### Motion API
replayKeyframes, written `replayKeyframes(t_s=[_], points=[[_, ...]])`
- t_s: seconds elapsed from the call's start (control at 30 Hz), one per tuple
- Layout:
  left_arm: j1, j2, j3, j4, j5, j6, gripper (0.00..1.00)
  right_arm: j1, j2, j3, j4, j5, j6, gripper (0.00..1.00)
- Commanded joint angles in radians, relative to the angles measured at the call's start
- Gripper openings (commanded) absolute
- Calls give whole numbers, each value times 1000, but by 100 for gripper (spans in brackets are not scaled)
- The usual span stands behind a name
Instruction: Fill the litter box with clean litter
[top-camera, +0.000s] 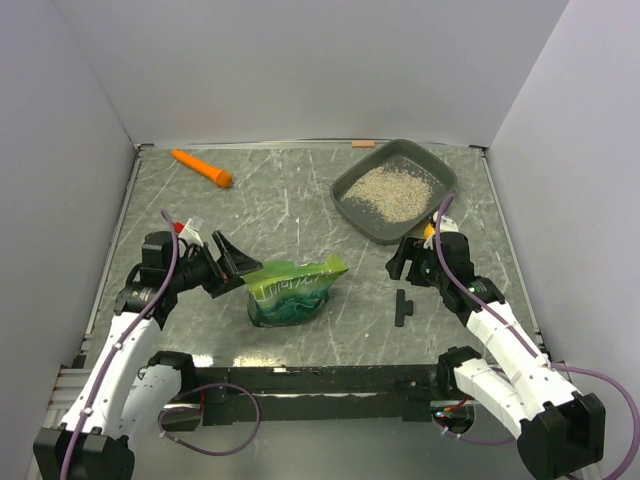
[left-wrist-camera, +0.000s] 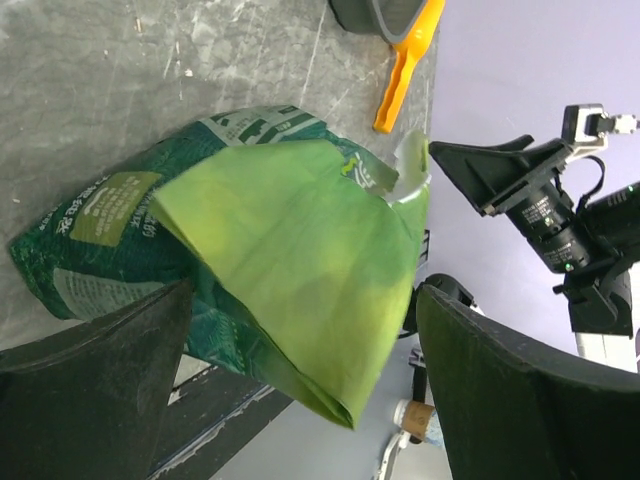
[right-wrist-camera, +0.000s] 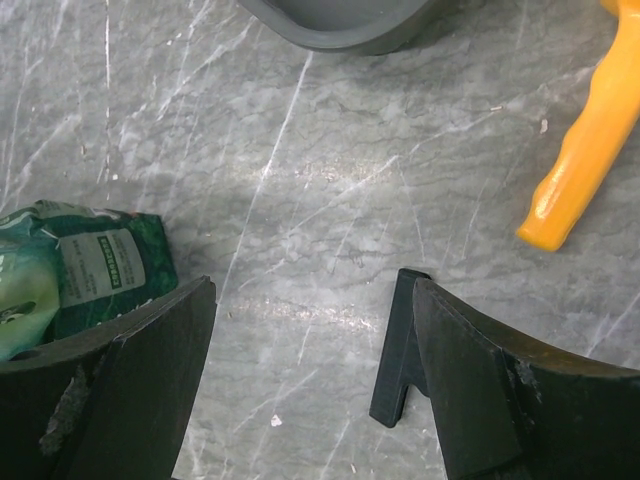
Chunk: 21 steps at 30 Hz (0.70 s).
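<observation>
The left gripper (left-wrist-camera: 305, 295) has its jaws spread wide around the green bag (left-wrist-camera: 290, 260), not pinching it. The right gripper (right-wrist-camera: 312, 290) has its jaws spread and empty. Beyond them the litter box (top-camera: 432, 162) lies diagonally, far end to the right, with clean litter (top-camera: 392, 190) inside.

dk grey litter box (top-camera: 365, 222), pale beige litter (top-camera: 392, 190), green bag (top-camera: 293, 290), orange scoop (right-wrist-camera: 585, 150), grey marbled table (top-camera: 290, 200)

I read a grey, scratched, marble-patterned tabletop (top-camera: 300, 200). A glossy green bag (top-camera: 295, 290) stands upright near the middle, its top crumpled. An orange carrot-shaped item (top-camera: 203, 168) lies at the far left, well apart from the bag. An orange scoop (right-wrist-camera: 580, 160) lies to the right of the bag. A small black part (top-camera: 402, 308) lies flat near the scoop. A tan strip (top-camera: 363, 144) sits at the far edge.
</observation>
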Motion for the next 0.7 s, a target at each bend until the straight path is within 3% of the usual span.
replayKeyframes(t_s=[0.0, 0.27, 0.67], points=[[-2, 46, -33, 116, 29, -49, 97, -5, -23, -4, 60, -12, -12, 86], [-4, 130, -1, 221, 1, -50, 99, -6, -49, -18, 63, -27, -15, 86], [-2, 156, -4, 406, 124, -139, 72, -6, -43, -43, 89, -61, -18, 86]])
